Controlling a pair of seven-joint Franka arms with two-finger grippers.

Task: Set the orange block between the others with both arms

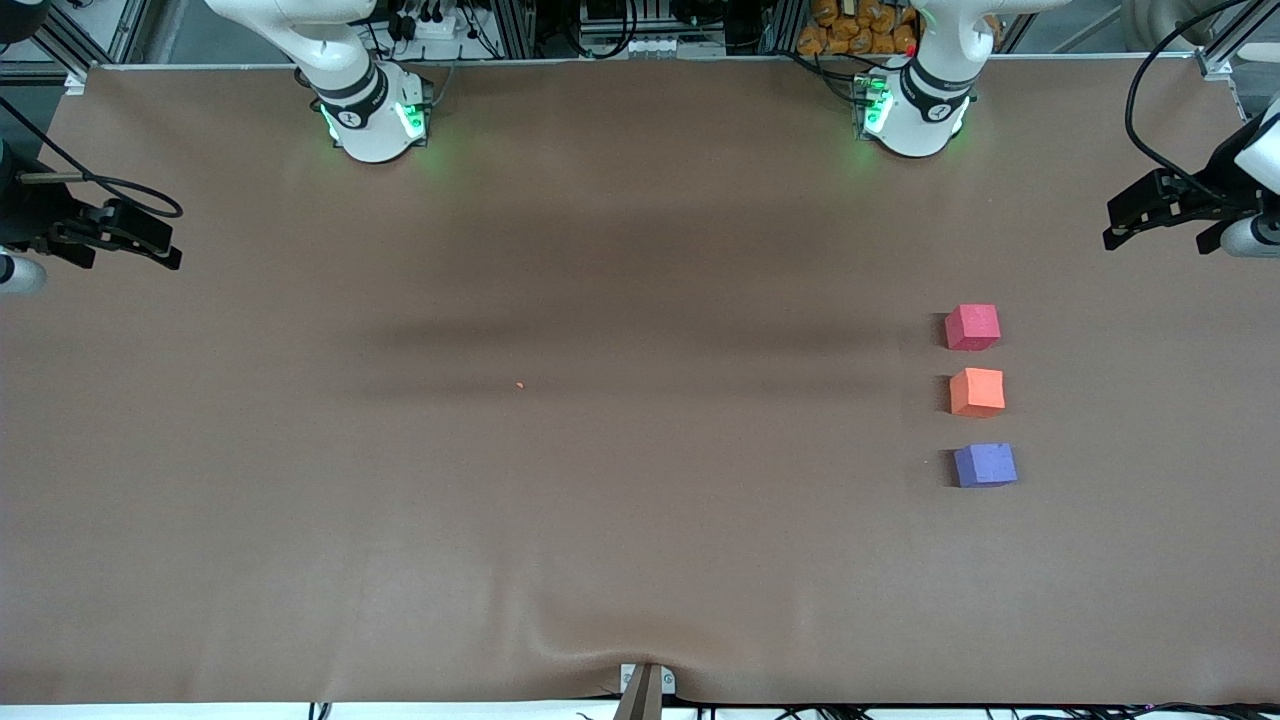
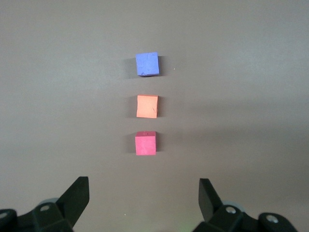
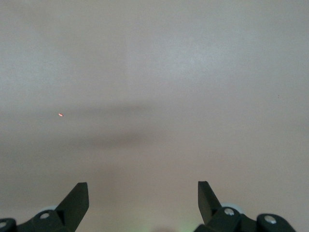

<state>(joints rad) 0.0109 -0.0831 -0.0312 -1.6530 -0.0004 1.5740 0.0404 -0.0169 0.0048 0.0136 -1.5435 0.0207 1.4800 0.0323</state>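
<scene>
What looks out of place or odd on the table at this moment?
Only a tiny orange crumb on the bare table toward the right arm's end, apart from the red-pink cube, orange cube and purple-blue cube, which stand in a neat row.

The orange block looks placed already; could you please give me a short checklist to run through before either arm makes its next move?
1. Orange block sits between the red-pink cube and the purple-blue cube: ok.
2. Three cubes in one line, apart, none touching: ok.
3. Left gripper open and empty, over bare table at the left arm's end: ok.
4. Right gripper open and empty, at the right arm's end of the table: ok.
5. Gaps between cubes equal: cannot tell.
6. Small orange speck lies mid-table, away from the cubes: ok.
</scene>
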